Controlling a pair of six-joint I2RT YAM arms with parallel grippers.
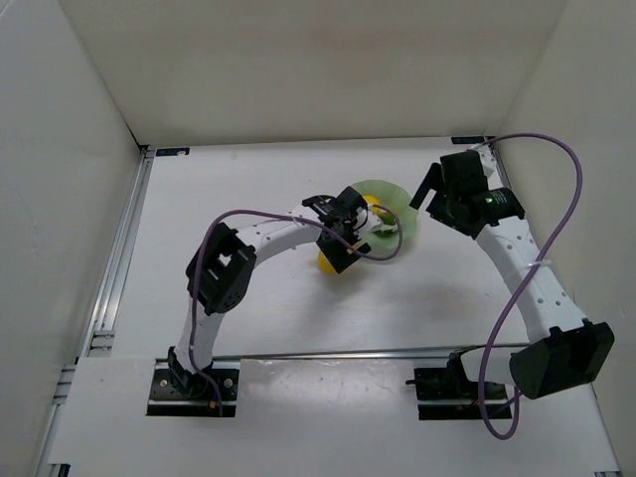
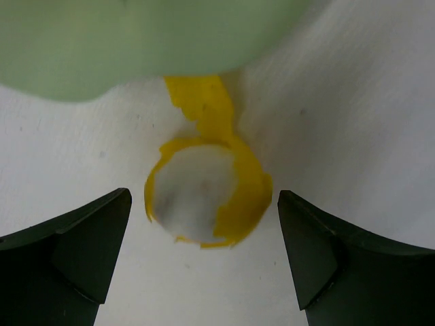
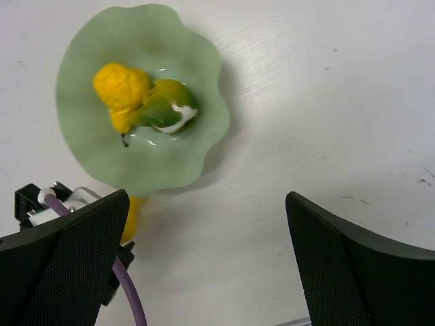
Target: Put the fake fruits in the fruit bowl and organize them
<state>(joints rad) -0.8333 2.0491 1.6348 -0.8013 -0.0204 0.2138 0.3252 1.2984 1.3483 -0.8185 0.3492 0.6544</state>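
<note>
left gripper (image 2: pixel 204 204), jaws apart, straddles yellow-and-white piece (image 2: pixel 194 193) just beside fruit bowl (image 2: pixel 136 47)

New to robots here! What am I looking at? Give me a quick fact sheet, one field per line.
Dish: green bowl with a wavy rim, on a white table
Inside it: yellow pear and yellow-green fruit, touching
Left out: yellow-and-white piece, on the table beside the bowl
Left claw: open, one finger either side of that piece
Right claw: open, empty, near the bowl

The fruit bowl (image 2: pixel 136 47) crowds the yellow-and-white piece (image 2: pixel 204 197) from behind; both flanks lie bare.
</note>
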